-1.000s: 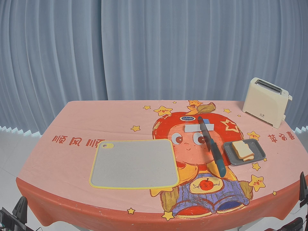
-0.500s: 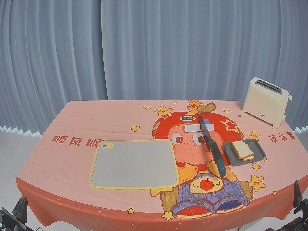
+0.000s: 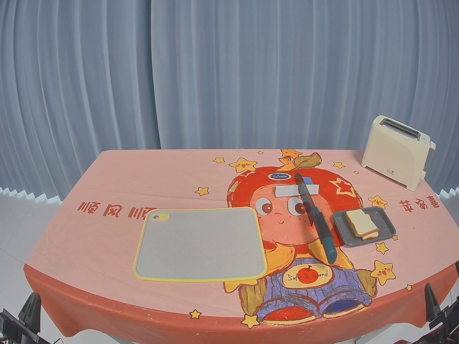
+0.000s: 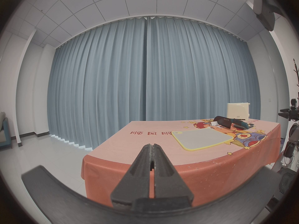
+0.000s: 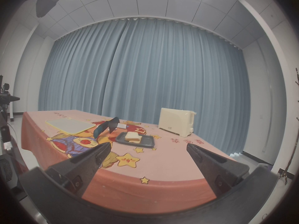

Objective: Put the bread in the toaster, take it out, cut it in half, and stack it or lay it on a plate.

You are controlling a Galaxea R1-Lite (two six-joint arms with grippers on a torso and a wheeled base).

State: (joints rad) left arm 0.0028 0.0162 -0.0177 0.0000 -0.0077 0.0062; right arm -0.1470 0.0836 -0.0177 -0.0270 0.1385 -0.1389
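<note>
Lying on grey tray [image 3: 385, 226], bread [image 3: 362, 223] beside knife [image 3: 318, 218], toaster [image 3: 397, 152] well behind

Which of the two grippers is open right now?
The right gripper: its jaws stand wide apart with nothing between them. The left gripper has its jaws closed together.

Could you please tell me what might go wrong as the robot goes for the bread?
The bread lies flat in a shallow tray, so the open right gripper may shove the tray rather than grip the bread. The knife lies beside the tray, blade propped on a white block; a reaching arm could knock it.
</note>
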